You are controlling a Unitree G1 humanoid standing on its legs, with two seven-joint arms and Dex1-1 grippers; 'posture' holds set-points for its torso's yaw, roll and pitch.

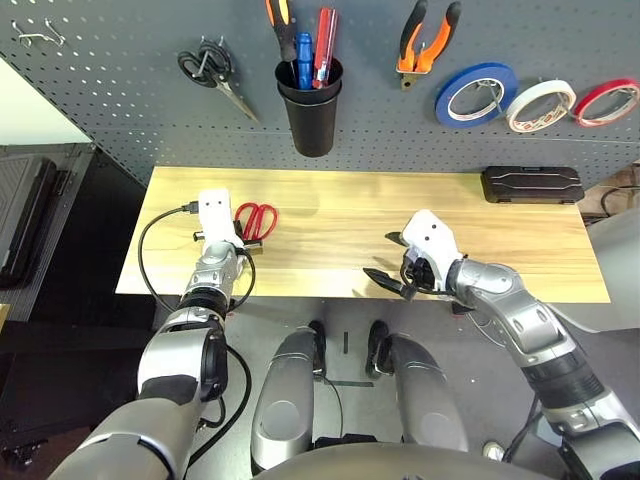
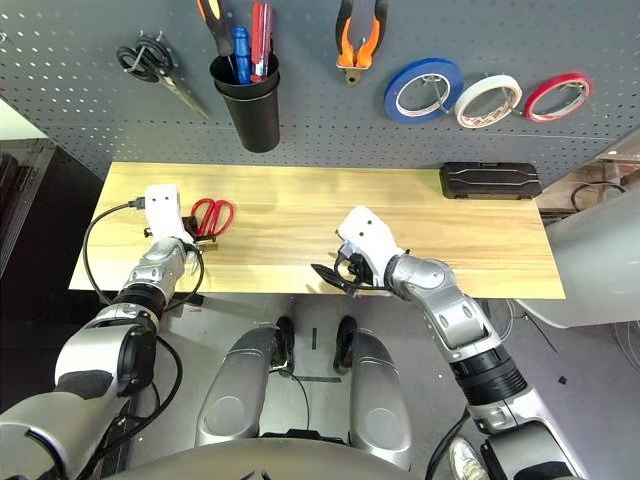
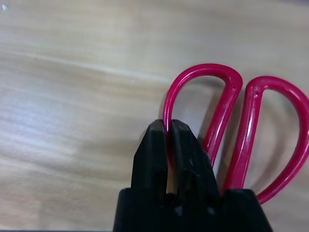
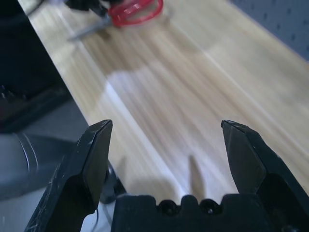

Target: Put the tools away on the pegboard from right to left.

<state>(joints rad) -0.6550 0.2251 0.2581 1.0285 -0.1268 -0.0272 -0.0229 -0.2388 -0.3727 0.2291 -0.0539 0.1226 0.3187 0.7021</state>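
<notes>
Red-handled scissors point(image 3: 231, 130) flat on the table point(image 1: 350, 215) — one loop pinched in the left gripper point(image 3: 169, 128) — right gripper point(image 4: 166, 140) wide apart.

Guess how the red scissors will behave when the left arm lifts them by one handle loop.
The left end effector pinches one loop of the red scissors, so the blades will probably swing down. The glossy handle may slip. They look rigid and light, lying flat on the table.

A workshop: a grey pegboard point(image 1: 120, 90) hung with tools above a wooden workbench point(image 1: 330, 225).
</notes>
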